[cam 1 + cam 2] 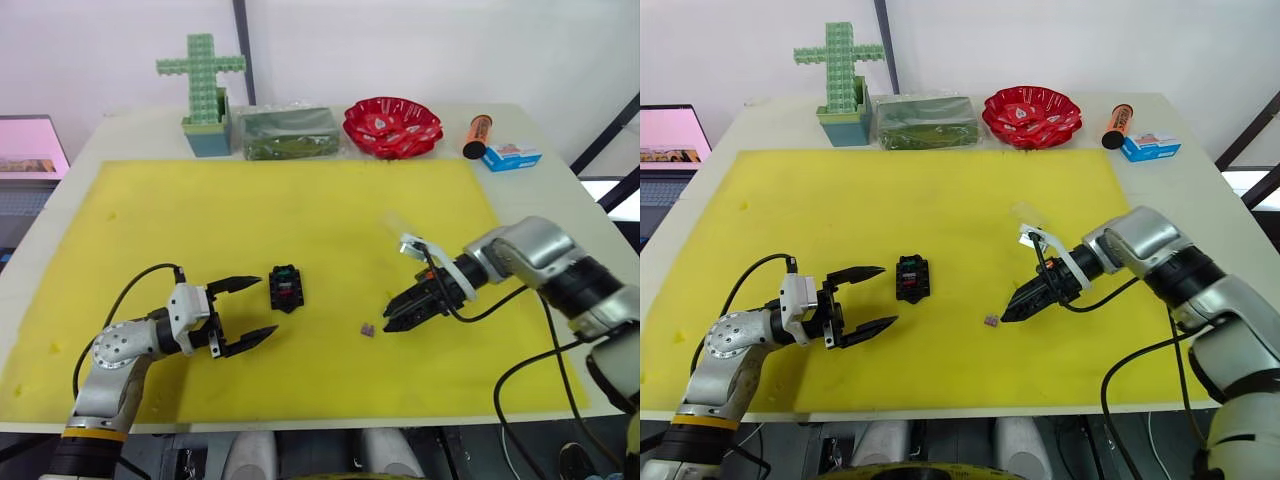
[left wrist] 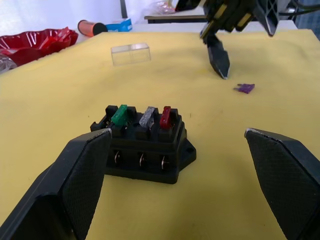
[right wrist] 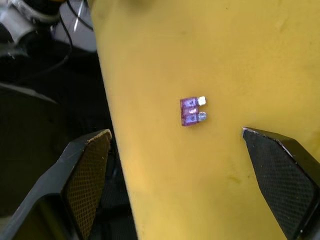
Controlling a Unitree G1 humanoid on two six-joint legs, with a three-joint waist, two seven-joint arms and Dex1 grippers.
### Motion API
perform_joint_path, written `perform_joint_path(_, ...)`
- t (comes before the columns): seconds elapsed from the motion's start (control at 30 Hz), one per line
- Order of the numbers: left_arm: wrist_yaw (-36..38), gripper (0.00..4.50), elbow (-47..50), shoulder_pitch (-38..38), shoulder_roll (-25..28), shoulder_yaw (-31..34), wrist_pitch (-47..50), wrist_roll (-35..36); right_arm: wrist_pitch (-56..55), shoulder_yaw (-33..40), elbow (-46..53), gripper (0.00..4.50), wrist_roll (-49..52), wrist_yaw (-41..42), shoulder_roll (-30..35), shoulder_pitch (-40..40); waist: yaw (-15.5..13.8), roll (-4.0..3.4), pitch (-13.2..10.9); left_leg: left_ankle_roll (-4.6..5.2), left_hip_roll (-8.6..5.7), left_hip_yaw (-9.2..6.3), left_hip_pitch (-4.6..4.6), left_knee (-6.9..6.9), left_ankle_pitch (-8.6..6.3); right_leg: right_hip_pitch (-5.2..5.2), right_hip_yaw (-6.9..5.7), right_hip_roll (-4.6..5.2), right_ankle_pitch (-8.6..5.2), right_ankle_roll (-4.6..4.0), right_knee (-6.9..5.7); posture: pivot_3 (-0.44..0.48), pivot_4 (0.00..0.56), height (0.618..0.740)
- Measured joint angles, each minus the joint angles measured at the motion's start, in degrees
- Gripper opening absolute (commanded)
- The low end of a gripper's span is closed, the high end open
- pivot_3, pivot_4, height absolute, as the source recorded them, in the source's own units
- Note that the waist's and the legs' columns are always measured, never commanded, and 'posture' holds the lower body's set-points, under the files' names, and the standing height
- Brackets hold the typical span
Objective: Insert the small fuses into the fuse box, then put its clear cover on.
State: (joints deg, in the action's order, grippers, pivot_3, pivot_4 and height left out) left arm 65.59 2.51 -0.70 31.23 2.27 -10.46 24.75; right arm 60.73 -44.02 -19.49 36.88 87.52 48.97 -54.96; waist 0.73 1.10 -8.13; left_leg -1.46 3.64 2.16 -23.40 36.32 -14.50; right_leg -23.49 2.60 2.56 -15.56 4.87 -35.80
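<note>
The black fuse box (image 1: 286,288) sits on the yellow mat, with a green, a whitish-grey and a red fuse (image 2: 165,116) standing in its slots. My left gripper (image 1: 266,306) is open just left of the box, its fingers (image 2: 82,170) apart from it. The purplish-grey fuse (image 1: 367,329) lies loose on the mat, also seen from the right wrist (image 3: 191,111). My right gripper (image 1: 388,318) hovers open just right of that fuse, holding nothing. The clear cover (image 2: 130,53) lies on the mat behind the right gripper.
Along the table's back edge stand a green cross-shaped block tower (image 1: 202,90), a clear bag of green pieces (image 1: 288,132), a red bowl (image 1: 392,125), an orange tube (image 1: 477,135) and a blue-and-white carton (image 1: 511,156). A laptop (image 1: 30,150) sits off the far left.
</note>
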Motion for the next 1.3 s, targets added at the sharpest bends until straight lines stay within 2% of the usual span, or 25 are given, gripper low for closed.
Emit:
perform_joint_path(0.17, -0.83, 4.5, 0.78, -1.39, -0.03, -0.03, 0.0, -0.01, -2.17, -0.77, -3.23, 4.48, -4.27, 4.33, -2.45, -1.35, 0.08, 0.01, 0.01, -0.01, 0.01, -0.03, 0.13, 0.05, 0.0, -0.01, 0.0, -0.02, -0.01, -0.02, -0.27, 0.0, 0.15, 0.74)
perform_joint_path(0.27, -1.15, 4.5, 0.98, -1.49, -0.02, -0.02, 0.0, -0.01, -2.43, -0.98, -3.37, 3.88, -4.63, 4.5, -2.96, -1.51, 0.11, 0.01, 0.01, -0.01, 0.01, -0.03, 0.13, 0.04, 0.0, -0.02, 0.0, -0.03, -0.01, -0.02, -0.28, 0.0, 0.15, 0.74)
perform_joint_path(0.37, -1.54, 4.5, 1.01, -1.58, 0.05, -0.01, 0.0, 0.0, -2.41, -1.73, -3.34, 2.99, -4.1, 4.48, -3.21, -1.58, 0.1, 0.01, 0.0, -0.01, 0.01, -0.02, 0.12, 0.02, 0.0, -0.04, 0.0, -0.02, -0.01, -0.02, -0.27, 0.0, 0.15, 0.74)
perform_joint_path(1.2, -2.2, 4.5, 1.06, -1.4, 0.02, -0.01, 0.0, -0.02, -4.39, -5.26, -5.21, 2.99, -6.64, 4.83, -7.53, -3.59, 0.03, 0.01, 0.01, -0.01, -0.01, -0.01, 0.12, 0.05, 0.0, -0.01, 0.0, -0.01, 0.0, 0.0, -0.3, 0.0, 0.15, 0.74)
perform_joint_path(1.3, -2.49, 4.5, 1.62, -1.96, 0.0, -0.01, 0.02, -0.02, -3.66, -5.3, -4.52, 2.48, -6.4, 4.71, -7.54, -3.56, 0.05, 0.01, 0.01, -0.01, -0.01, -0.01, 0.12, 0.04, 0.0, -0.02, 0.0, -0.01, 0.0, 0.0, -0.3, 0.0, 0.15, 0.74)
